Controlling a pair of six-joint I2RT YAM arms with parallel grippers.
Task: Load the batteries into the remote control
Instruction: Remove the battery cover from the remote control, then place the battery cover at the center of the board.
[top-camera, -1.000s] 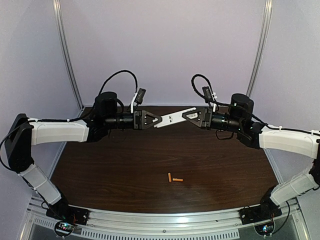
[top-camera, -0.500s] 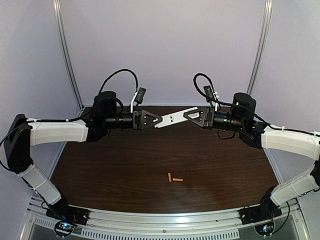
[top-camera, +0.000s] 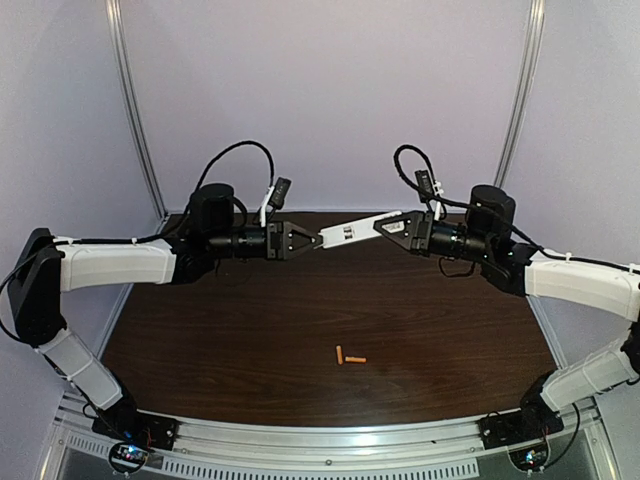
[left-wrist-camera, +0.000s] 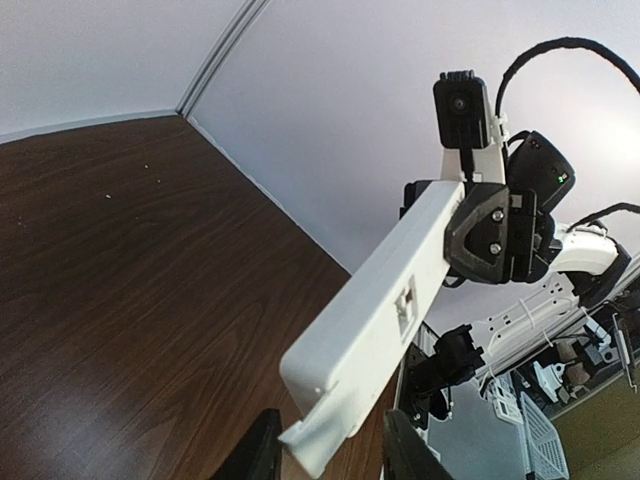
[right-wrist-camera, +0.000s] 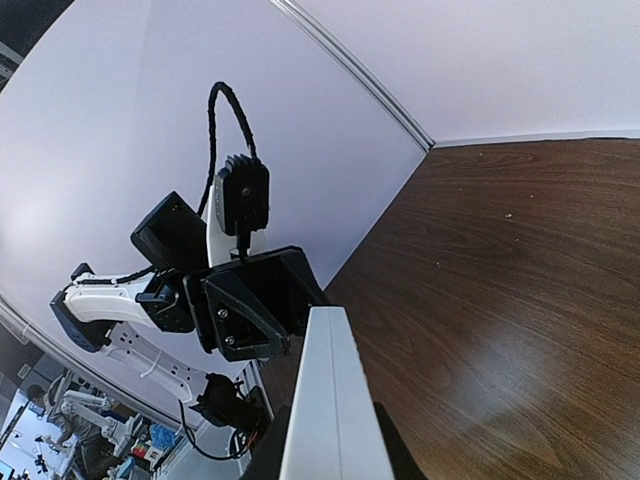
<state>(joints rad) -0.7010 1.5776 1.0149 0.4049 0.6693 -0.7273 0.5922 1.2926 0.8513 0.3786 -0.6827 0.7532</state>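
Two robot arms reach inward from the sides and meet over the far part of a dark wooden table (top-camera: 200, 340), at about 12 o'clock from its centre. Between them, lifted clear of the wood, is the remote control (top-camera: 352, 232), a slim white bar tilted so that its 3 o'clock end sits higher. The right gripper (top-camera: 385, 225) is clenched on that higher end, its fingers pressed to both long edges in the right wrist view. The left gripper (top-camera: 314, 241) meets the lower end at 9 o'clock, with a finger on either side of it. Whether those fingers squeeze or only flank it cannot be told. In the left wrist view a thin lip juts from that lower end, possibly the battery cover slid partway out, though this is unclear. Holding the handset aloft at both ends likely lets one arm steady it while the other works its back open. The batteries (top-camera: 347, 357), two tiny orange cells, lie just beside each other on the table at 6 o'clock from the remote, well apart from both grippers and not yet loaded.
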